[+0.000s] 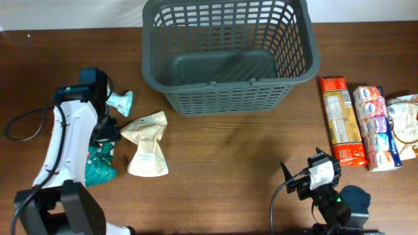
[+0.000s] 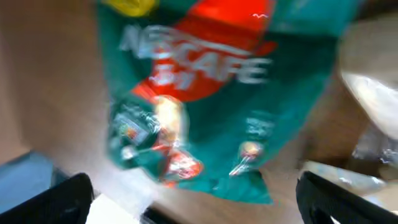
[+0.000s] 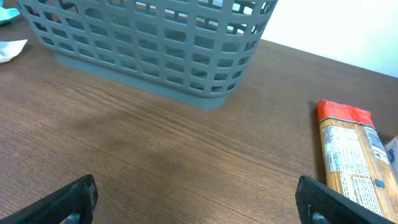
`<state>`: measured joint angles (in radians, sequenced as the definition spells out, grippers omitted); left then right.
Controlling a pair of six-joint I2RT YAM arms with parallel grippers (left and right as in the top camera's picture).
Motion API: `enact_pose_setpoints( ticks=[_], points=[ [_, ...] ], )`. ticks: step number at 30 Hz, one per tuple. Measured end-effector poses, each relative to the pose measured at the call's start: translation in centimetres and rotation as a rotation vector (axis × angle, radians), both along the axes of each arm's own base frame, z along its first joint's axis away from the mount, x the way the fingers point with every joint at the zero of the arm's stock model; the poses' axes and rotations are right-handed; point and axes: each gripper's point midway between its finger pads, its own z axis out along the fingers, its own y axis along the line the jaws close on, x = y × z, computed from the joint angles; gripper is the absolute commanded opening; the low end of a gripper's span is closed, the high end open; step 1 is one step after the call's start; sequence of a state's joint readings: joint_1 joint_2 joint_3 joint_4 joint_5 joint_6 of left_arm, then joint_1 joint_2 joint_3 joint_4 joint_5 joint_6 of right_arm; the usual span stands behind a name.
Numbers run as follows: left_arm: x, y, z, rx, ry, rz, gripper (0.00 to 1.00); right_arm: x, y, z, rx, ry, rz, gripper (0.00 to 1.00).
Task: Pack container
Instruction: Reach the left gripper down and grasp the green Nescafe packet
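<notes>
One container point(image 1: 225, 98) at far centre, apparently empty; likely stiff, light plastic, best taken by thick rim point(image 1: 228, 83). Left gripper point(image 2: 193, 199) spread above green Nescafe packet point(image 2: 211, 93), near left, contact unclear through blur; right gripper point(image 3: 199, 205) spread, empty, near right.

Overhead looks straight down on whole table point(image 1: 235, 150); left wrist close above green Nescafe packet point(image 2: 211, 99), blurred; right wrist low, facing across to container point(image 3: 149, 43), shared with overhead.
</notes>
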<state>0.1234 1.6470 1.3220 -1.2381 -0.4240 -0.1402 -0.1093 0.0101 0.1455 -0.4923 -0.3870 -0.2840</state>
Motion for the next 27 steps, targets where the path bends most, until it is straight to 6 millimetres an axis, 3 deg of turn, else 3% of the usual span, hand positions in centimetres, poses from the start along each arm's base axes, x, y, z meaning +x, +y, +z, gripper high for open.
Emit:
enact_pose_setpoints(
  ticks=[4,9,12,19,23,27],
  points=[
    [0.4,-1.3,-1.1,-0.16,0.013,-0.119,1.0,0.0,0.0,0.0,0.0,0.0,0.0,0.99],
    [-1.4,1.2,-1.7,-0.284,0.02,-0.069,1.0,0.0,0.0,0.0,0.0,0.0,0.0,0.99],
    [-2.1,1.7,-2.6,-0.323,0.015,-0.038,1.0,0.0,0.0,0.0,0.0,0.0,0.0,0.99],
    [-2.1,0.7,-4.5,-0.341,0.017,-0.062,1.0,0.0,0.0,0.0,0.0,0.0,0.0,0.99],
    [-1.7,0.7,-4.7,-0.295,0.026,-0.085,0.97,0.0,0.0,0.0,0.0,0.0,0.0,0.99],
    [-2.2,1.3,-6.3,-0.222,0.094,-0.055,0.97,0.0,0.0,0.0,0.0,0.0,0.0,0.99]
  ],
)
